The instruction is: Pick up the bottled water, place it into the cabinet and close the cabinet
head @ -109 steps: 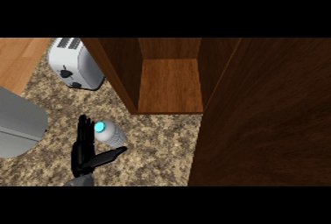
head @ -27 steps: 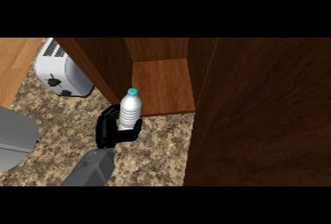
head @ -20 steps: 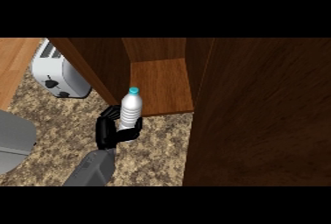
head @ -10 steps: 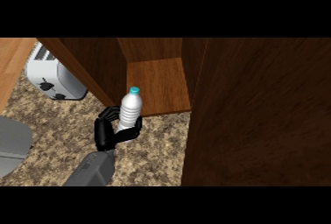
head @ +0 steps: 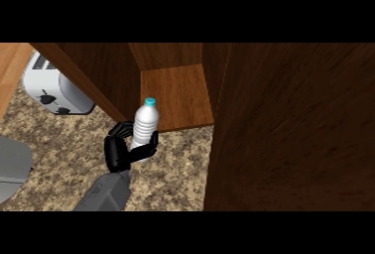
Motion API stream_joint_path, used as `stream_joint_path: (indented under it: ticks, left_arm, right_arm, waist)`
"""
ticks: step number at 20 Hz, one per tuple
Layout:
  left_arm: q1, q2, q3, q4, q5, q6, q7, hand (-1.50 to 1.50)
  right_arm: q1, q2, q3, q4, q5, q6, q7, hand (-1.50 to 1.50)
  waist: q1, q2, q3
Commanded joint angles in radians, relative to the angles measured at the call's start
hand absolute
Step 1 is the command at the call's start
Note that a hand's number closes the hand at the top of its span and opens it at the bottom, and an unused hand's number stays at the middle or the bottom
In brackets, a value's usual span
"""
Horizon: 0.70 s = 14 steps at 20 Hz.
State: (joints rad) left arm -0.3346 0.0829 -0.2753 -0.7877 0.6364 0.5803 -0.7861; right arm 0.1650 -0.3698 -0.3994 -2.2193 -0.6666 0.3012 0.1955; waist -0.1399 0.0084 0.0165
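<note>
Bottled water point(head: 145, 127) stood upright in the left hand point(head: 124, 151), whose black fingers were curled round its lower half, presumably so it could go onto the shelf standing and not tip. It hung over the speckled counter point(head: 172, 171) right at the cabinet point(head: 179, 94) opening, though whether it touched the shelf edge I could not tell. The cabinet door point(head: 293, 124) stood wide open at the right, sensibly, since the bottle was not yet inside.
</note>
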Motion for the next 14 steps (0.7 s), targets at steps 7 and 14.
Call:
stream_joint_path:
  ticks: [7, 14]
  left_arm:
    - [-0.266, -0.026, -0.014, 0.054, 0.013, 0.005, 0.139, 1.50]
    - [-0.254, -0.008, -0.012, 0.023, 0.022, 0.034, 0.129, -1.50]
  right_arm:
    - [-0.037, -0.020, -0.012, 0.049, -0.016, 0.017, -0.008, -1.50]
    - [-0.034, -0.013, -0.008, 0.058, -0.032, 0.038, -0.019, -1.50]
  waist:
    - [-0.053, 0.035, -0.019]
    - [-0.076, 0.029, -0.018]
